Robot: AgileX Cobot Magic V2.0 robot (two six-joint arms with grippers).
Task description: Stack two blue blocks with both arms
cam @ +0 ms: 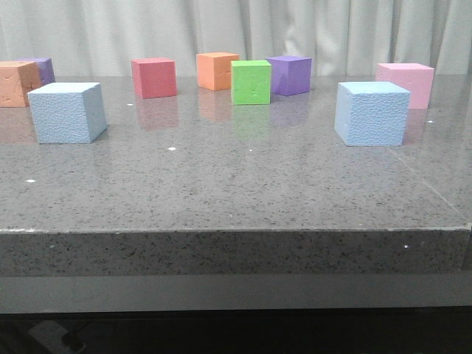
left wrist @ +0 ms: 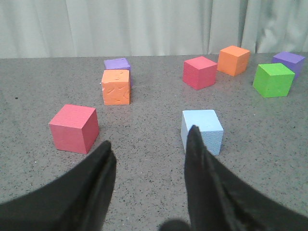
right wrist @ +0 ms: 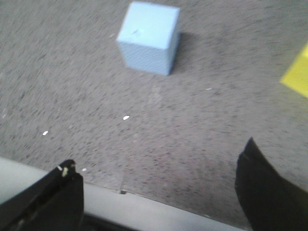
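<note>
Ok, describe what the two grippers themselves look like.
Neither arm shows in the front view. The left gripper has two matte black fingers, broad at the base and tapering to blunt rounded tips. The right gripper has similar black fingers; one carries small pale specks near its tip. No cables or labels are visible.

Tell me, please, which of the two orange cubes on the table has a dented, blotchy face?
The orange cube at the far left edge, beside a purple cube, has the dented face. The other orange cube, behind the green cube, looks smooth.

grey speckled table (cam: 236, 184), two blue blocks (cam: 68, 112) (cam: 372, 113) well apart, smaller coloured cubes (cam: 251, 82) behind
</note>
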